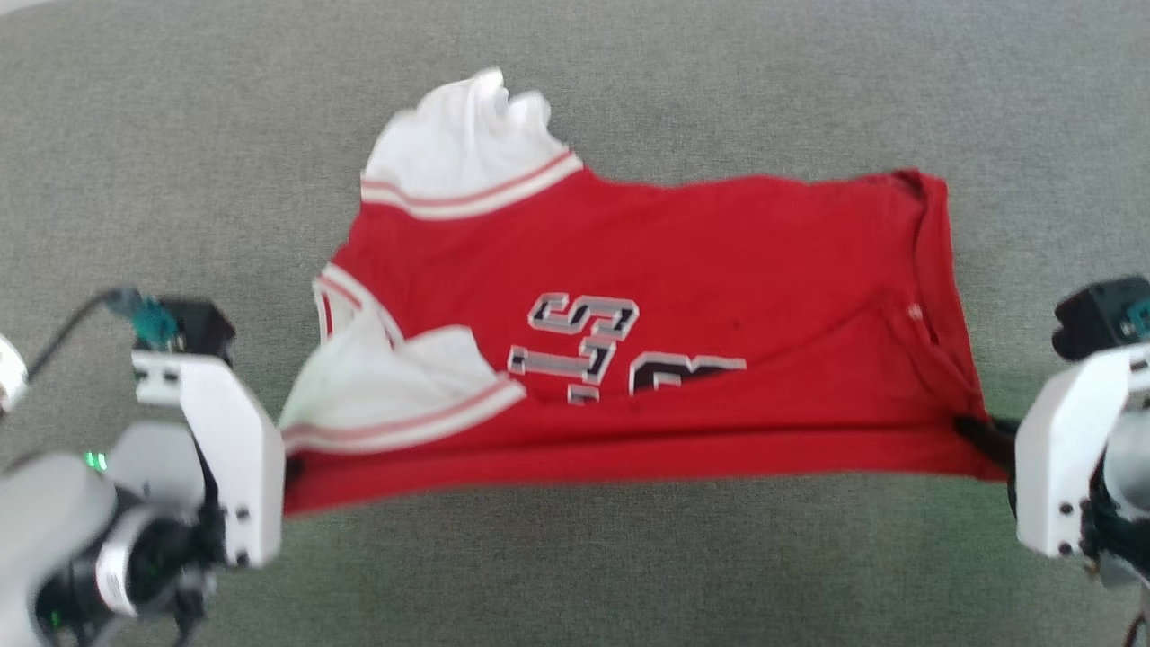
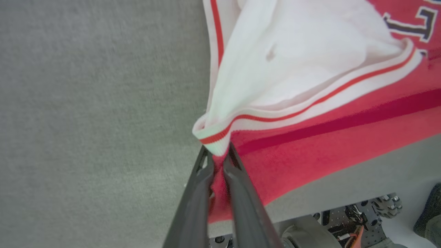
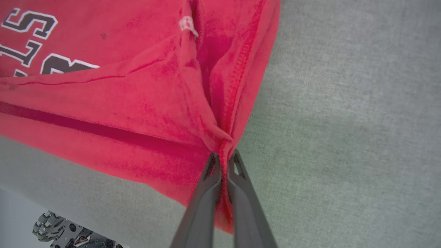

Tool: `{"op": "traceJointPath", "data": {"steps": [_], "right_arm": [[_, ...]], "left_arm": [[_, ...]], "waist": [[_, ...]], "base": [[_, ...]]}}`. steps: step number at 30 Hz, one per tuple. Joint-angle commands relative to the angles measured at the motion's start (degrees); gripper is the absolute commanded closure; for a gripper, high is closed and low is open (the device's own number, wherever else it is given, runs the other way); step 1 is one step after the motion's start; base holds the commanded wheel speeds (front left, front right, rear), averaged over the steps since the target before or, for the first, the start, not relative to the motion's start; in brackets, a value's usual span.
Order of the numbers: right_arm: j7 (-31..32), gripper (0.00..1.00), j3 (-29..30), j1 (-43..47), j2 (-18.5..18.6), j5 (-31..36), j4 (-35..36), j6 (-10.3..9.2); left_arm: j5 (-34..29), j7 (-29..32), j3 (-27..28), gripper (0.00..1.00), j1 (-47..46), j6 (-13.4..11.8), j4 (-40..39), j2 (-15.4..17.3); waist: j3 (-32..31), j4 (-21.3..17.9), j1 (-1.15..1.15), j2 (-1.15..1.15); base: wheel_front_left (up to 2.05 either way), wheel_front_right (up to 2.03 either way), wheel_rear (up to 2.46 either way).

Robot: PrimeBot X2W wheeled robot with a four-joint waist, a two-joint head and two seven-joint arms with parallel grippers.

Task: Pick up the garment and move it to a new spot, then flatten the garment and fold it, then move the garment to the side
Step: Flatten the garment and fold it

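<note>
The garment [image 1: 683,279] is a red T-shirt with white sleeve ends and black-and-white lettering, stretched sideways over the grey surface [image 1: 629,81]. Its near edge is lifted between my two grippers. My left gripper [image 2: 217,153] is shut on the garment's [image 2: 310,137] left corner, at a white striped sleeve end [image 2: 303,62]. My right gripper [image 3: 224,156] is shut on the bunched red hem of the garment [image 3: 131,103] at its right corner. In the head view the left gripper [image 1: 289,467] and right gripper [image 1: 975,431] stand at the shirt's two near corners. The far sleeve [image 1: 467,148] lies crumpled.
Grey cloth-covered surface [image 3: 344,120] spreads all around the shirt. Its near edge shows in both wrist views, with the robot's wheeled base [image 2: 361,217] below it.
</note>
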State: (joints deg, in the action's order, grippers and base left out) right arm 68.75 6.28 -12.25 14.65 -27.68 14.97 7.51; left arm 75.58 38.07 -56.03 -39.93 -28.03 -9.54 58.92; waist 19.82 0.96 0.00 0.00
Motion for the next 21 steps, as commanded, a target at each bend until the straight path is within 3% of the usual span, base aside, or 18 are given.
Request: {"op": "traceJointPath", "data": {"steps": [1,5,9,10,11,12,13,14,15,16,21], "right_arm": [[0.8,1.0,0.8,1.4,0.7,0.1,0.9,-0.03],[1.2,1.0,1.7,6.0,0.0,0.0,3.2,-0.03],[-1.8,1.0,0.2,8.0,-1.0,0.7,1.2,-0.02],[-2.8,0.99,-0.2,8.0,-1.5,0.3,0.2,-0.02],[-3.7,0.98,-0.5,8.1,-1.6,0.6,-0.8,-0.02],[-4.7,0.85,-0.8,8.1,-1.4,1.2,-2.0,-0.02],[-5.4,0.68,-1.3,8.0,-1.7,1.0,-3.3,-0.02],[-5.9,0.61,-1.8,7.8,-2.3,0.6,-4.2,-0.02],[-6.6,0.51,-2.1,7.5,-2.4,0.7,-5.0,-0.02],[-7.4,0.0,-2.2,7.2,-2.5,1.0,-5.7,-0.02],[-10.3,0.0,-2.4,6.9,-2.7,0.5,-4.3,-0.02]], "left_arm": [[0.2,0.2,-0.3,1.0,1.7,-1.5,-0.9,1.3],[1.6,-1.1,-1.9,1.0,6.8,-4.7,-5.9,1.5],[2.3,-1.8,-2.9,0.96,8.7,-4.2,-4.0,-1.1],[2.5,-2.0,-3.1,0.72,8.9,-3.7,-3.0,-1.7],[2.6,-2.0,-3.3,0.56,9.0,-3.3,-2.0,-2.3],[2.6,-1.7,-3.6,0.51,9.0,-2.9,-0.7,-2.9],[2.7,-1.3,-3.8,0.22,8.8,-2.5,0.3,-3.5],[3.0,-1.1,-3.9,0.0,8.7,-2.2,1.6,-4.1],[2.9,-0.8,-4.0,0.0,8.3,-1.8,2.5,-4.2],[2.8,-0.9,-3.7,0.0,7.8,-1.6,3.4,-4.3],[2.0,-1.0,-1.6,0.0,4.7,-1.1,3.4,-2.4]], "waist": [[-0.1,0.1,0.0,0.0],[-0.1,0.4,0.0,0.0],[0.1,0.5,0.0,0.0],[0.1,0.4,0.0,0.0],[0.1,0.3,0.0,0.0],[0.2,0.3,0.0,0.0],[0.2,0.2,0.0,0.0],[0.2,0.1,0.0,0.0],[0.2,-0.1,0.0,0.0],[0.2,-0.4,0.0,0.0],[0.0,-1.6,0.0,0.0]], "base": [[0.0,0.0,0.0],[0.0,0.0,0.0],[0.0,0.0,0.0],[0.0,0.0,0.0],[0.0,0.0,0.0],[0.0,0.0,0.0],[0.0,0.0,0.0],[0.0,0.0,0.0],[0.0,0.0,0.0],[0.0,0.0,0.0],[0.0,0.0,0.0]]}}
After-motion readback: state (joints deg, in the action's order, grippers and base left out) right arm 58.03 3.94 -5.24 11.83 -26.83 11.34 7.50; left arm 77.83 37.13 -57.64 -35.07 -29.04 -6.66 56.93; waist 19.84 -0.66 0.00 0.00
